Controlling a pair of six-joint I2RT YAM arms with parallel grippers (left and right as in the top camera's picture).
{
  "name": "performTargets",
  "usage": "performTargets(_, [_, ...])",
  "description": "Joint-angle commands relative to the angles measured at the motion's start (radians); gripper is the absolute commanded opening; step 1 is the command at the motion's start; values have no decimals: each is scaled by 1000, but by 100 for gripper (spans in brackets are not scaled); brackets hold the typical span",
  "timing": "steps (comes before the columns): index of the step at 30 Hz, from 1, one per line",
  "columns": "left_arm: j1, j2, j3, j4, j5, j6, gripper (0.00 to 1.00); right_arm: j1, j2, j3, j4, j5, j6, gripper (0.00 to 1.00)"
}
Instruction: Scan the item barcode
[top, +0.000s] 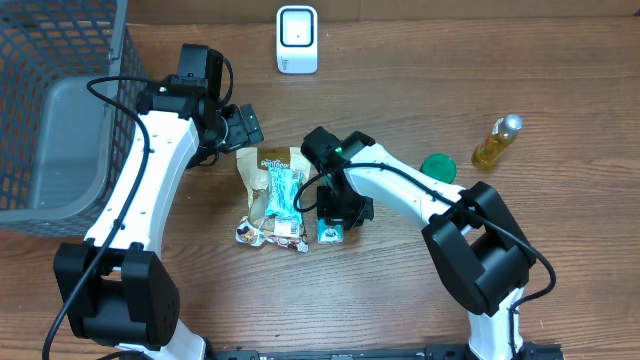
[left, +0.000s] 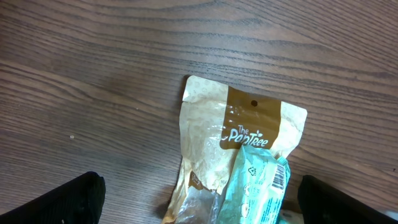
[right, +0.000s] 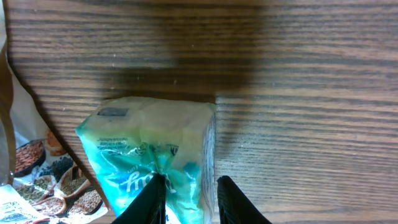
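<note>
My right tool (right: 190, 180) is drawn narrow onto the near end of the small teal packet (right: 149, 146), one finger over its printed face and the other against its side edge. The packet lies flat on the counter (top: 420, 60), so I judge the task to be at its start: gripped but not lifted, nothing shown to the scanner (top: 297, 40), which stands well apart at the far edge. What is left is to raise the packet, find its barcode and turn that face to the scanner. I can see no barcode on the side facing up. Just beside the packet, to its left, lies a brown pouch (top: 262, 200) with a teal bar (top: 283, 190) on top of it; their edges sit close enough that lifting could drag them along. My left tool (left: 199, 180) hangs above the top of that pouch with its fingers spread wide and nothing in them, and its arm lies to the left of the straight way to the scanner. Further out, a green lid (top: 438, 167) and a bottle (top: 497, 142) of yellow liquid lie to the right and a grey basket (top: 60, 110) to the left, all clear of the path.
</note>
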Motion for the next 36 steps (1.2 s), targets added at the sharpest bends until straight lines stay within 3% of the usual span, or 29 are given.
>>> performTargets(1, [-1,2,15,1,0,11,100,-3,-19,-67,45,-7,23,24])
performTargets(11, [-1,2,15,1,0,11,100,-4,-19,-103,50,-5,18,27])
performTargets(16, [-1,2,15,1,0,11,100,-4,-19,-103,53,-5,18,39])
performTargets(22, [-1,2,15,1,0,11,100,-4,-19,-104,77,-5,18,28])
performTargets(30, [2,2,15,1,0,11,100,-3,-18,-105,88,-5,18,28])
performTargets(36, [-1,2,15,1,0,11,100,-3,-18,-122,100,2,18,20])
